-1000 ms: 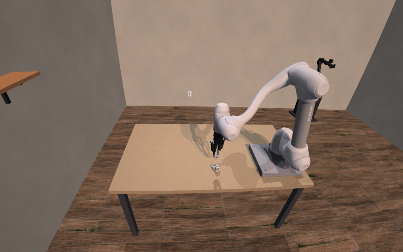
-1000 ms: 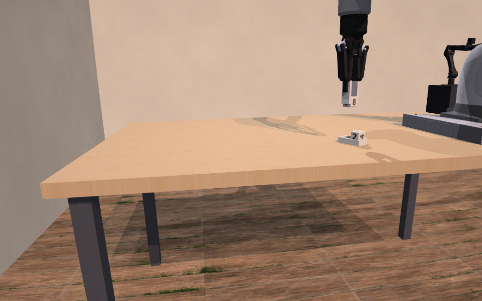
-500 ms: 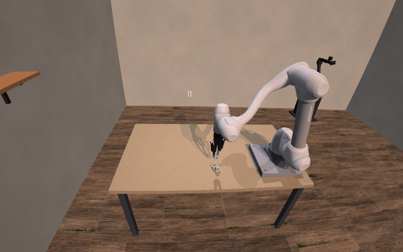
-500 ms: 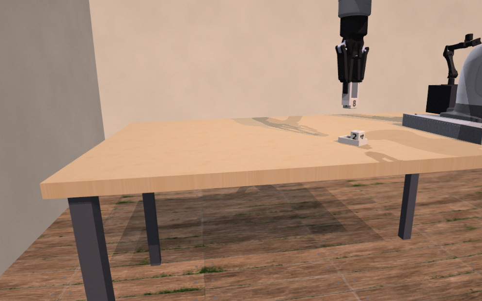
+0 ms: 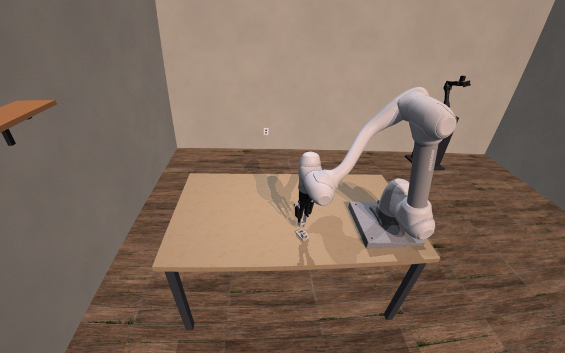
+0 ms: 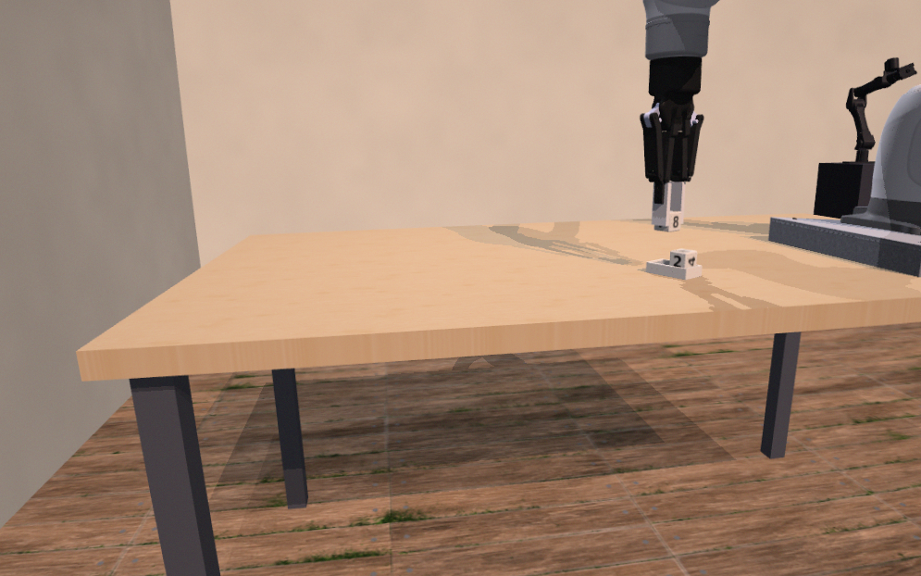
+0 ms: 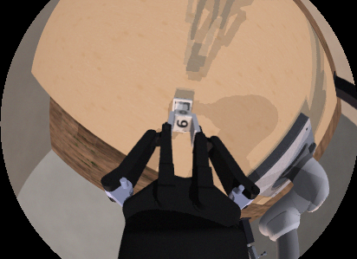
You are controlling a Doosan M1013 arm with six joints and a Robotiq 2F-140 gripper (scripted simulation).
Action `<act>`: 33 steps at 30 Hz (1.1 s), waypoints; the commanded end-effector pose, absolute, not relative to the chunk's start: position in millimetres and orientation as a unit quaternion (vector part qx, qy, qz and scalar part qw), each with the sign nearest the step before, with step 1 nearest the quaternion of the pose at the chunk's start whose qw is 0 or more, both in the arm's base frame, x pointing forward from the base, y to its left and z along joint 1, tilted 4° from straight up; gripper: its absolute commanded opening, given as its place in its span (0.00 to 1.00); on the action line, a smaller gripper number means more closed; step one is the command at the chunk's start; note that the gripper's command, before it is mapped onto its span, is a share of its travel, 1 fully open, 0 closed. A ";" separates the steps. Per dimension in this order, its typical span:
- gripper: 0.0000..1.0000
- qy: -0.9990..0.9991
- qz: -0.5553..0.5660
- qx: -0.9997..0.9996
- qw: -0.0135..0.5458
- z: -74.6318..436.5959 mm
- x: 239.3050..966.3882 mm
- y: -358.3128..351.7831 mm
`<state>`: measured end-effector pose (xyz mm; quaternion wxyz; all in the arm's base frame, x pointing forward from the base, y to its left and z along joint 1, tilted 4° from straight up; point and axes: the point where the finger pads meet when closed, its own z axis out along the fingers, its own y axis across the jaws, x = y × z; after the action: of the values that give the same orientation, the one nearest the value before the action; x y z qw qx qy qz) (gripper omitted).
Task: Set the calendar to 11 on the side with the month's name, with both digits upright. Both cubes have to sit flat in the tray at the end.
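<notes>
Tan tabletop [image 5: 218, 219] [image 6: 449, 286] [image 7: 121, 55], tray [image 5: 298, 235] [image 6: 664, 270] below the cube-gripping tool [image 5: 302, 221] [image 6: 668, 196] [image 7: 182, 119].

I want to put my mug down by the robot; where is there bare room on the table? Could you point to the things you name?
In the top view, the broad stretch from the tray [image 5: 296, 233] [image 6: 667, 271] [image 7: 174, 106] to the table's [image 5: 214, 219] [image 6: 449, 286] [image 7: 108, 55] left edge has room; a smaller patch lies between tray and base plate [image 5: 358, 219] [image 6: 842, 244] [image 7: 301, 121]. It is crowded at the tray, where the claw [image 5: 303, 219] [image 6: 669, 189] [image 7: 182, 119] holds a cube [image 5: 302, 224] [image 6: 675, 222] [image 7: 182, 124] above.

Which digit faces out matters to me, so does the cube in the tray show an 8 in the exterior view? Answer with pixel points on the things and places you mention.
No, it shows a 2 [image 6: 677, 261].
</notes>
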<state>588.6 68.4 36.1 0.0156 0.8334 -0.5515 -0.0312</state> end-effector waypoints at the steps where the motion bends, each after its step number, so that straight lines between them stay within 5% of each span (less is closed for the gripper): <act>1: 0.24 -0.551 -0.031 0.833 0.015 25.0 587.9 68.6; 33: 0.24 -0.551 -0.031 0.833 0.015 12.1 587.1 68.7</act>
<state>587.1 68.7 12.0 0.0155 0.8335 -0.5515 -0.0311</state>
